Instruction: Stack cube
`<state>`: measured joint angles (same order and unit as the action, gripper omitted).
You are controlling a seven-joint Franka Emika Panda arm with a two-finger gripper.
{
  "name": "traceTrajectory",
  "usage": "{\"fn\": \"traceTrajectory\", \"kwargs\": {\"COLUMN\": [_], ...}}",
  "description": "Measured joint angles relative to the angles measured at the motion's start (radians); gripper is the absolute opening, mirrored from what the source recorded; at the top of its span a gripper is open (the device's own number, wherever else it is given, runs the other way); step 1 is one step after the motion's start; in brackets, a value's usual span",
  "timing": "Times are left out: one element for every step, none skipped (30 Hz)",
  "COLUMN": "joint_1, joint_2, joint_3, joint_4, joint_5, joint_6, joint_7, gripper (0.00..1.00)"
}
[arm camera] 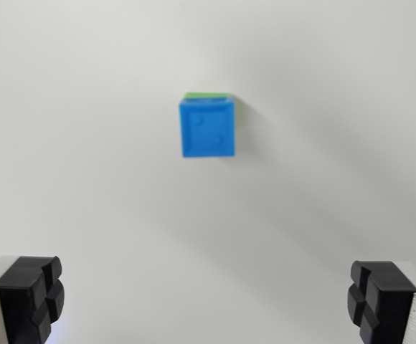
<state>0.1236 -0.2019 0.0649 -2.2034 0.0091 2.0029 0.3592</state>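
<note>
A blue cube (208,128) sits on top of a green cube (209,94), of which only a thin strip shows along the blue one's upper edge. Both stand on a plain white surface, a little above the middle of the wrist view. My gripper (208,297) hangs well above them and is open, with nothing between its fingers. One black fingertip (32,294) shows at the wrist view's lower left and the other at the lower right. The blue cube is slightly blurred.
The white surface (86,179) fills the whole view, with soft shadows to the right of the cubes.
</note>
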Motion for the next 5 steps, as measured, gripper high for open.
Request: {"fn": "traceTrajectory", "kwargs": {"joint_1": [0.0,0.0,0.0,0.0,0.0], "joint_2": [0.0,0.0,0.0,0.0,0.0], "joint_3": [0.0,0.0,0.0,0.0,0.0], "joint_4": [0.0,0.0,0.0,0.0,0.0], "joint_5": [0.0,0.0,0.0,0.0,0.0], "joint_6": [0.0,0.0,0.0,0.0,0.0], "joint_7": [0.0,0.0,0.0,0.0,0.0], "gripper": [1.0,1.0,1.0,1.0,1.0]}}
